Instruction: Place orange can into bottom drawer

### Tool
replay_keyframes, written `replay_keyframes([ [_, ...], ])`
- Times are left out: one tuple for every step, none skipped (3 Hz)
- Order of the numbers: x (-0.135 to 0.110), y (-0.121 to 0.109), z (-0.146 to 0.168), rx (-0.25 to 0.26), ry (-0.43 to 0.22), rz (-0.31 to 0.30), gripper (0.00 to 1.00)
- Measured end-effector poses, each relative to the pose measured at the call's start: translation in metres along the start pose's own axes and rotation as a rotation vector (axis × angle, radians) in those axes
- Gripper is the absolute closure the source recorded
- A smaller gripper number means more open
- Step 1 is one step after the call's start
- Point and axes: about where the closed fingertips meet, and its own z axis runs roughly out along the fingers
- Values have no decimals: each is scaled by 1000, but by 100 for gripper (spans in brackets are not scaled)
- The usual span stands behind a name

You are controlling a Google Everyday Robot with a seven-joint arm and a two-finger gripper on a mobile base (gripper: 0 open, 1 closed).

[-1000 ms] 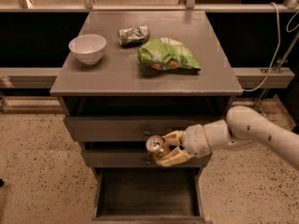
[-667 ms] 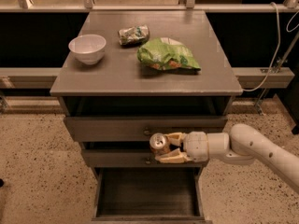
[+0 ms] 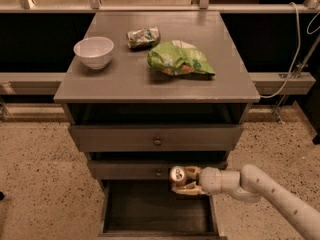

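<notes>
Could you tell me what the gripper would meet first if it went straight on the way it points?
The gripper, shut on the orange can, points left above the open bottom drawer. The middle drawer's knob looks first in line, though depth is unclear.

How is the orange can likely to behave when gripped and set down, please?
The orange can looks like rigid metal, so the tool, shut on it over the open bottom drawer, probably holds it without denting. It is held upright, silver top towards the camera, so it may well stay standing if released like that.
</notes>
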Motion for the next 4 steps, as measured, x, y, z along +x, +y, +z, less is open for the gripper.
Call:
replay_keyframes([
  [97, 47, -19, -8, 18, 201, 100],
  [168, 78, -21, -25, 50, 340, 100],
  [175, 75, -20, -19, 54, 341, 100],
  [212, 61, -18, 11, 86, 353, 100],
])
